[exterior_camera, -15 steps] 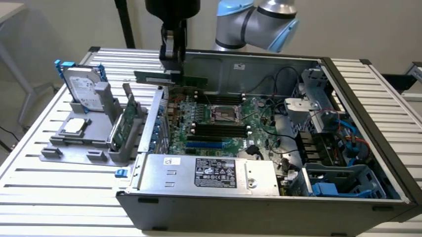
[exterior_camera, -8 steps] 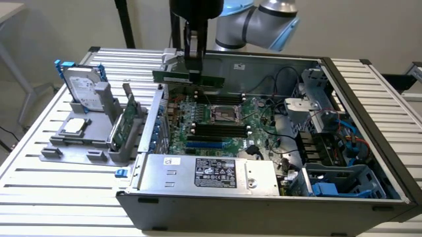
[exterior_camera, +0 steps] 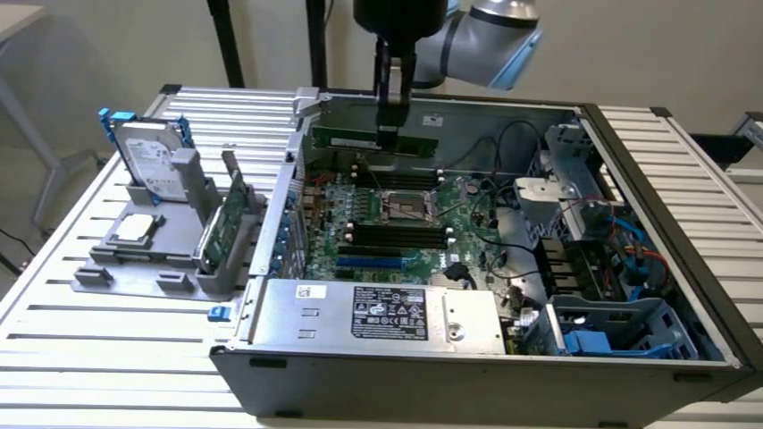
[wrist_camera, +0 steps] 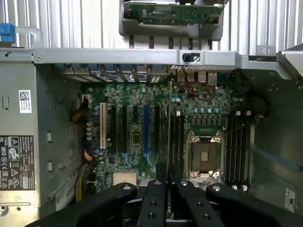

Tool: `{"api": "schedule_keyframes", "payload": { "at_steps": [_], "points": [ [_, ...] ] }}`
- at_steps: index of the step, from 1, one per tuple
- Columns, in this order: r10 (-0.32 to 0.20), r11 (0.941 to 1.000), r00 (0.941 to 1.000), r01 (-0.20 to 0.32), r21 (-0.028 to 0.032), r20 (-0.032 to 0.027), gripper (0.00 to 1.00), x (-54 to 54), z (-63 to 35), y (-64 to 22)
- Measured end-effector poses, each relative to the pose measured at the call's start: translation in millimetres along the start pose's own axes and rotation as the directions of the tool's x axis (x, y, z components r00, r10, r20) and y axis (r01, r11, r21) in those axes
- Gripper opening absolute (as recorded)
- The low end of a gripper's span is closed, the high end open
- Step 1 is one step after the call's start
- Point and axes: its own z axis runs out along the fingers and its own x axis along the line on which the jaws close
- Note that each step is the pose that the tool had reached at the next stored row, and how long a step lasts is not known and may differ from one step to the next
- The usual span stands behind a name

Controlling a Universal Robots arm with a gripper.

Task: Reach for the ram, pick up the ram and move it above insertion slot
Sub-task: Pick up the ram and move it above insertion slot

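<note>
Slatted metal tabletop [exterior_camera: 96,295] carries the open computer case [exterior_camera: 477,357]. From outside, the gripper [exterior_camera: 394,134] holds the ram [exterior_camera: 372,139], a thin green stick, clamped between its fingers above the motherboard [exterior_camera: 394,223]. At the wrist, the ram [wrist_camera: 169,123] appears edge-on, running out from the fingertips [wrist_camera: 161,172].

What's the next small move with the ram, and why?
Probably a slight sideways nudge, keeping height. The hand grips the ram over the motherboard; in the wrist view its edge runs just beside the black slots by the CPU socket, not clearly over one.
</note>
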Motion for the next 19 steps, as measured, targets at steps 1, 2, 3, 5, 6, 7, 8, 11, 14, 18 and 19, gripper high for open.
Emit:
{"api": "schedule_keyframes", "payload": {
  "at_steps": [1, 2, 3, 5, 6, 7, 8, 11, 14, 18, 19],
  "points": [
    [0.0, 1.0, 1.0, 0.0, 0.0, -0.0001, 0.13, -2.2, 1.0, -3.9],
    [0.0, 1.0, 1.0, 0.0, 0.0, 0.0, 0.13, -4.3, 2.1, -7.8],
    [0.0, 1.0, 1.0, 0.0, 0.0, 0.0001, 0.13, -6.4, 3.2, -11.6],
    [0.0, 1.0, 1.0, 0.0, 0.0, 0.0001, 0.13, -11.3, 5.2, -18.1],
    [0.0, 1.0, 1.0, 0.0, 0.0001, 0.0001, 0.13, -14.3, 6.0, -19.5],
    [0.0, 1.0, 1.0, 0.0, 0.0005, 0.0, 0.13, -17.0, 6.6, -20.4],
    [0.0, 1.0, 1.0, 0.0, 0.0009, 0.0001, 0.13, -19.8, 7.3, -21.3],
    [0.0, 1.0, 1.0, 0.0, 0.0016, 0.0002, 0.13, -28.1, 9.5, -24.1],
    [0.0, 1.0, 1.0, 0.0, 0.0019, 0.0, 0.13, -36.7, 12.0, -27.3],
    [0.0, 1.0, 1.0, 0.0, 0.0027, 0.0002, 0.13, -47.6, 15.0, -31.7],
    [0.0, 1.0, 1.0, 0.0, 0.0032, 0.0002, 0.13, -50.6, 15.5, -32.9]
  ]
}}
